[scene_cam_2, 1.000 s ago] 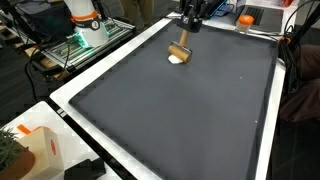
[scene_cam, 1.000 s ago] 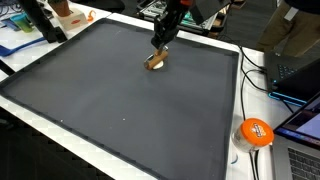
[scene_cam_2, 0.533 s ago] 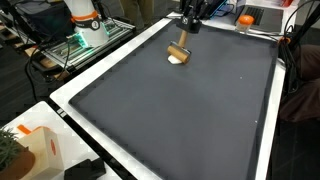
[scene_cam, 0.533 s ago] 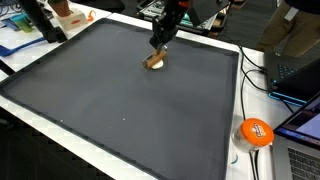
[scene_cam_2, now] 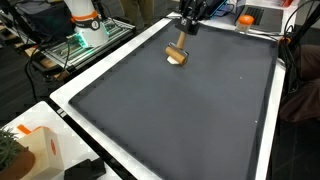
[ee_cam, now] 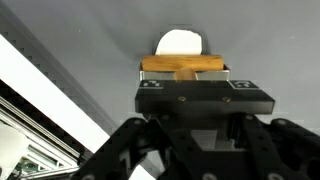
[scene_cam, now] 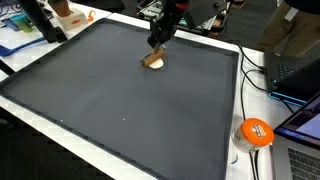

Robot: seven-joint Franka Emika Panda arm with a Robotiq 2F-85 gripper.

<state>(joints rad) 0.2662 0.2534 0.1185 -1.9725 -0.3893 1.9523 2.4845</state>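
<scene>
We see the gripper (scene_cam: 156, 50) reaching in from the far side of the worktop (scene_cam: 120, 115), its jaws pinching the handle of a small wooden roller (scene_cam: 153, 60) from both sides. In the wrist view the gripper (ee_cam: 184, 74) looks straight down on the wooden roller (ee_cam: 184, 66), which lies crosswise beyond the two fingers, and a white rounded piece (ee_cam: 180, 43) shows just beyond it against the dark grey mat (ee_cam: 260, 40). In both exterior views the white rounded piece (scene_cam_2: 173, 60) sits under the roller, on the side toward the mat. We can tell that it lies on the mat. In an exterior view the gripper (scene_cam_2: 182, 38) and the wooden roller (scene_cam_2: 178, 53) are close to the worktop edge that the arm comes over, well apart from the opposite edge. The mat covers nearly the whole worktop (scene_cam_2: 62, 108), leaving a white border round it. Off the mat, beside one corner of the worktop, we note an orange disc (scene_cam: 254, 131) and cables (scene_cam: 255, 75).
</scene>
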